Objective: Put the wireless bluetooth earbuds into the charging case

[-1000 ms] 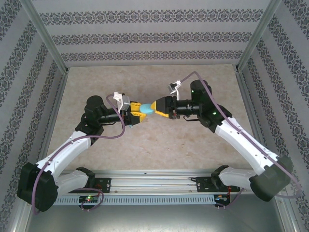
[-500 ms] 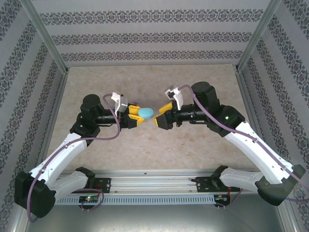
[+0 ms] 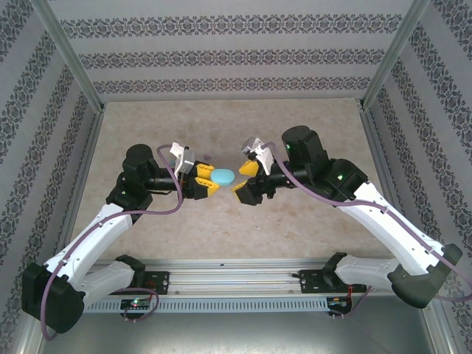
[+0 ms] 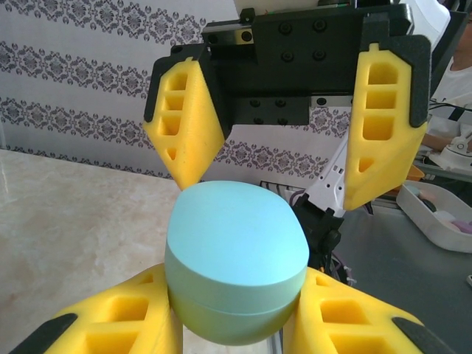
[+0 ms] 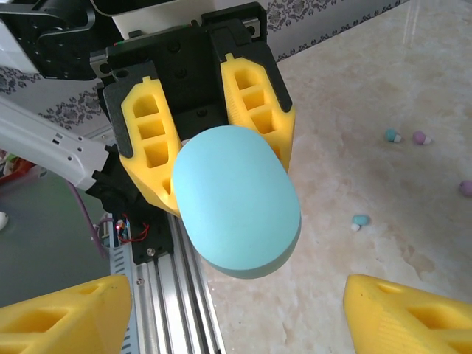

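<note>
Left pincer clamped on blue case; right pincer apart. Right wrist view: earbuds loose on table.

A second ago I had both grippers on the pale blue oval plastic case near the middle of the frame. Since then the right gripper has let go and spread its jaws wider, leaving a gap. The case, carried in the left gripper, has dropped slightly lower in the frame.
</note>
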`<state>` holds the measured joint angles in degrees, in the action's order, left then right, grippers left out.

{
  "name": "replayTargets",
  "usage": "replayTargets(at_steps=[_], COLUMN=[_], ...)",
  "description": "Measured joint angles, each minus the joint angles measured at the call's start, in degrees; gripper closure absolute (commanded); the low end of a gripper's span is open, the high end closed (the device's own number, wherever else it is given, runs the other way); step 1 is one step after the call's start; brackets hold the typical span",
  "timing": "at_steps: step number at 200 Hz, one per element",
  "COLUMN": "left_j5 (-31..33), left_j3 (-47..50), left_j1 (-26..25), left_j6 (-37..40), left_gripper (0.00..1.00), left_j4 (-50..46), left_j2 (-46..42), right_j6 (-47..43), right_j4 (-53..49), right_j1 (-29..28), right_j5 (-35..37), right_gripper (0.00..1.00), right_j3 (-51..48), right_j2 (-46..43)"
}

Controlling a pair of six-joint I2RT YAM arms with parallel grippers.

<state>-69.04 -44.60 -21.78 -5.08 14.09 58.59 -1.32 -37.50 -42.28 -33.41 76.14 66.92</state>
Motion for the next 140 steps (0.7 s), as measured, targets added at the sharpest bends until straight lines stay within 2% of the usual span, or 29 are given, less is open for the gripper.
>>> replayTargets(at_steps=[28, 46, 83, 100, 140], left_j5=[0.0, -0.2, -1.1, -1.1, -1.1], left_j3=[0.0, 0.0, 0.0, 0.0, -0.2], left_j1=[0.0, 0.0, 0.0, 0.0, 0.1], left_j6=[-0.2, -0.4, -1.3, -1.5, -1.9], left_gripper=[0.90, 0.90, 0.90, 0.90, 0.90], left_j4=[0.0, 0.0, 0.0, 0.0, 0.0], left_j2=[0.3, 0.6, 1.0, 1.1, 1.1], right_j6=[-1.3, -2.1, -3.5, -3.3, -3.3], right_j4=[0.5, 0.8, 1.4, 1.7, 1.6], right_j1=[-0.7, -1.1, -1.1, -1.1, -1.0], right_j5=[0.0, 0.0, 0.0, -0.2, -0.5], right_gripper=[0.25, 0.29, 0.51, 0.57, 0.59], right_j3=[0.1, 0.3, 1.3, 1.4, 1.7], right_j2=[1.6, 2.8, 4.5, 4.7, 4.8])
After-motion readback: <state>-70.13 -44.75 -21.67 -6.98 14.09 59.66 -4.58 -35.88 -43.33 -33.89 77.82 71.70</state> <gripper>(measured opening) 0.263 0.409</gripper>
